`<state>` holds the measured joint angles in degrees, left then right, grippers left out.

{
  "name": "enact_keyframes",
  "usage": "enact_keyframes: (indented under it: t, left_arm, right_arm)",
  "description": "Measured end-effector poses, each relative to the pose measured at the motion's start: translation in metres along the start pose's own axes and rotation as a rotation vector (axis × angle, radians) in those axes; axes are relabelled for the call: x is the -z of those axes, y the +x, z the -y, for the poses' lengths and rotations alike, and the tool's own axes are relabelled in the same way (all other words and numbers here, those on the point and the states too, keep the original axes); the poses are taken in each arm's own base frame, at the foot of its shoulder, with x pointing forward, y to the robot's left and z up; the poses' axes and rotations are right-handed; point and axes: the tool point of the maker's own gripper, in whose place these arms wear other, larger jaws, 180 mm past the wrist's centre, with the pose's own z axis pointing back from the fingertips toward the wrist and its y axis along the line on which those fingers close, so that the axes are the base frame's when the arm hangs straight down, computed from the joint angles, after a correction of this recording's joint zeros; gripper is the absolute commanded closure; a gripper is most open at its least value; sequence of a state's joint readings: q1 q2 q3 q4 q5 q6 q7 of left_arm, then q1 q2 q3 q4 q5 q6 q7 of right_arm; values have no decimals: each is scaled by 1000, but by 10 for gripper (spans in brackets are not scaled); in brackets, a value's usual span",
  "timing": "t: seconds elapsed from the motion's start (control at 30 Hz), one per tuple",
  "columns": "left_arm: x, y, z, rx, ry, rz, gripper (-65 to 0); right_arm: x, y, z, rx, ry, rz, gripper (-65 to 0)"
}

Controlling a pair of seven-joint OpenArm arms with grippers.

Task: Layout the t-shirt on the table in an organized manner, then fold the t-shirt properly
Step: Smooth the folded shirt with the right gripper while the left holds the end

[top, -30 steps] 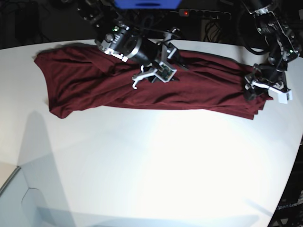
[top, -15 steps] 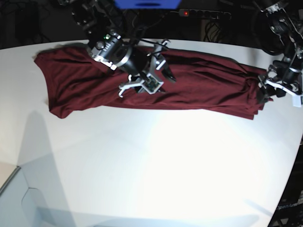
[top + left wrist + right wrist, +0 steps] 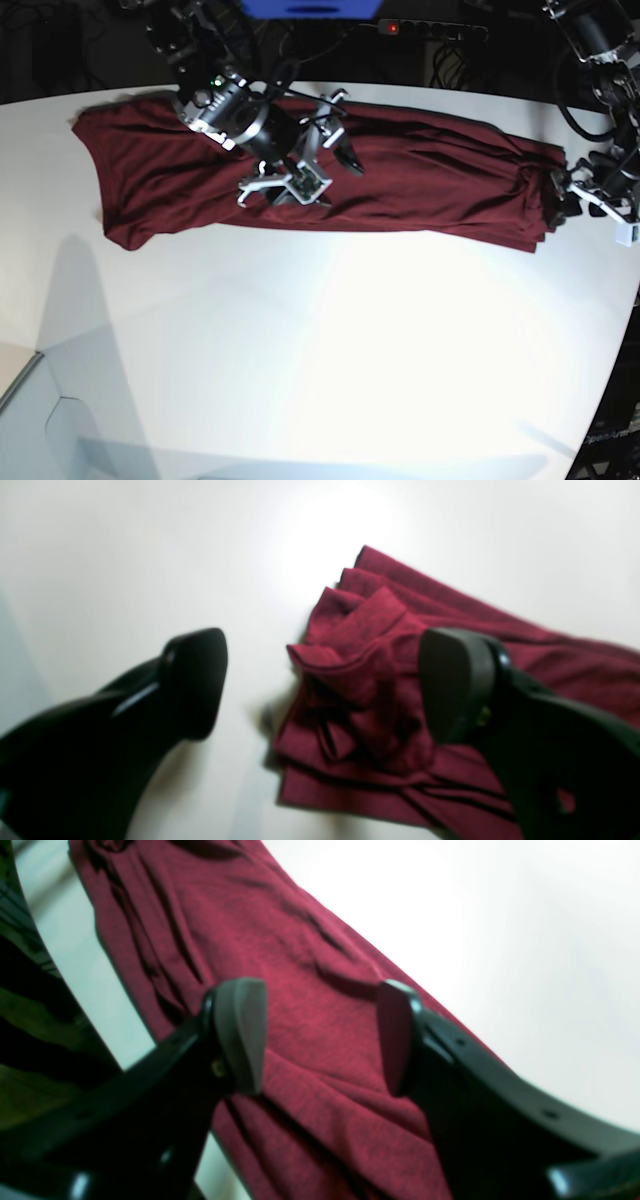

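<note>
Where the t-shirt ends, bare table beyond.

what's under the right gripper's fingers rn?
Wrinkled dark maroon fabric t-shirt lies below the right gripper, whose fingers stand apart with nothing between. The smooth white table under that cloth is covered.

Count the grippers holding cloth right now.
0. The left gripper hangs open by the t-shirt's bunched end; the right gripper hangs open above its middle. Neither one's fingers pinch fabric.
</note>
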<state>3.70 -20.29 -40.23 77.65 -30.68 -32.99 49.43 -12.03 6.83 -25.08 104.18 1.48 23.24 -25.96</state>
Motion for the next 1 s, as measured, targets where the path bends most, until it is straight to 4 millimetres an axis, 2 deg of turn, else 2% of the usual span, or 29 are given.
enact_keyframes:
  t: [0.17,0.33,0.63,0.7,0.87,0.93,1.0]
  left_arm:
    - [22,-18,18,66,-52,-33,-584]
    - [31,-33,27,71,-83,-69,-584]
    - [40,-32,26,9,-110,-37,-573]
    - [42,-32,24,0,-109,-37,-519]
    - [43,-38,22,-16,-105,-48,-210]
    - [44,-40,21,-29,-107,-50,-146]
    - [45,-40,22,-39,-112,-48,-137]
  right_arm:
    - [0,0,-1,1,2,0,-354]
    - [0,0,0,1,1,0,-354]
    - [0,1,1,-2,0,3,-354]
    - [1,2,1,-5,-2,5,-354]
    - [1,4,3,-8,-3,8,-354]
    - [1,4,3,-8,-3,9,-354]
    - [1,4,3,-8,-3,9,-354]
